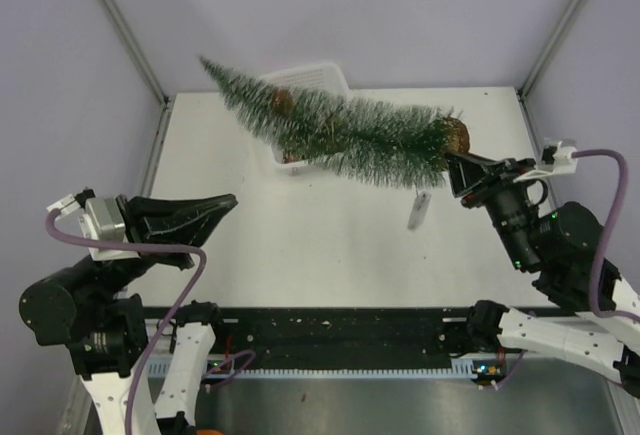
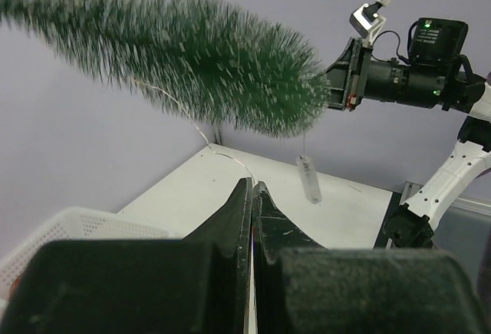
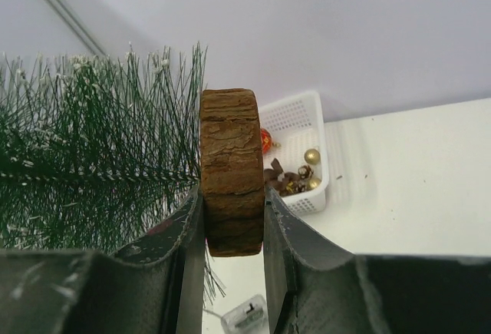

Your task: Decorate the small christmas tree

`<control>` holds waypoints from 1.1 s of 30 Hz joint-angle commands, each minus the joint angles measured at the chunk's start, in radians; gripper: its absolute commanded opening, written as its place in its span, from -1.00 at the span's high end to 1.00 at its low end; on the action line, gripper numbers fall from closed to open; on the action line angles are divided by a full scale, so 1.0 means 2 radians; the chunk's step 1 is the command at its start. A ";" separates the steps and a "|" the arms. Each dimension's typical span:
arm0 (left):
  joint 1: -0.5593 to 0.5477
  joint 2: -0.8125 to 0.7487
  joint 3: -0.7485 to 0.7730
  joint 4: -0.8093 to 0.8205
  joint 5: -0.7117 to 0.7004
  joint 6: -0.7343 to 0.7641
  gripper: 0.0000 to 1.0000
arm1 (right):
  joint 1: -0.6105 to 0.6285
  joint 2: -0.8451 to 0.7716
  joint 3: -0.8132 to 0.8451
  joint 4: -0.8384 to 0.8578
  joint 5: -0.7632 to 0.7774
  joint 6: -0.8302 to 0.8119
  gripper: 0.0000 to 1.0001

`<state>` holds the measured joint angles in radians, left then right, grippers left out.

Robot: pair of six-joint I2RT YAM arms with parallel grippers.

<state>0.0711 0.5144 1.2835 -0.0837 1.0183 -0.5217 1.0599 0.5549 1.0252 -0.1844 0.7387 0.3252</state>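
Jaws clamping wooden disc base (image 3: 232,173) of small christmas tree (image 3: 92,165), white basket (image 3: 295,115) of baubles (image 3: 311,156) behind

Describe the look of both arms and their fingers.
The left arm and right arm have white links and black joints. Their fingers are black tapering wedges. A purple cable runs to each wrist. The right arm shows green lights.
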 commanded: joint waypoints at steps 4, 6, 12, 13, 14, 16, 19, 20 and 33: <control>0.002 0.009 0.045 0.019 0.032 0.021 1.00 | 0.004 0.065 0.055 -0.043 0.053 -0.019 1.00; 0.004 0.011 0.055 0.009 0.035 0.040 1.00 | 0.004 0.073 0.055 -0.046 0.063 -0.041 1.00; 0.010 0.040 0.089 0.004 0.042 0.077 1.00 | 0.004 0.072 0.019 -0.012 0.004 -0.126 1.00; 0.010 0.048 0.093 0.002 0.045 0.087 1.00 | 0.004 0.063 0.010 -0.004 -0.008 -0.133 1.00; 0.011 0.055 0.098 -0.009 0.047 0.106 1.00 | 0.004 0.056 0.001 0.002 -0.026 -0.147 1.00; 0.011 0.069 0.103 -0.035 0.052 0.140 1.00 | 0.004 0.040 -0.009 0.004 -0.055 -0.159 1.00; 0.011 0.087 0.098 -0.074 0.054 0.182 1.00 | 0.004 0.010 -0.027 0.009 -0.115 -0.181 1.00; 0.011 0.089 0.091 -0.079 0.051 0.192 1.00 | 0.004 -0.003 -0.035 0.013 -0.122 -0.184 1.00; 0.011 0.085 0.052 -0.178 0.041 0.277 1.00 | 0.004 -0.095 -0.082 0.024 -0.106 -0.142 1.00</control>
<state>0.0910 0.7105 1.4094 -0.4210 1.1015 0.0048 1.0603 0.3916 0.8642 -0.2218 0.5278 -0.0147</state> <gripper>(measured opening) 0.010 0.279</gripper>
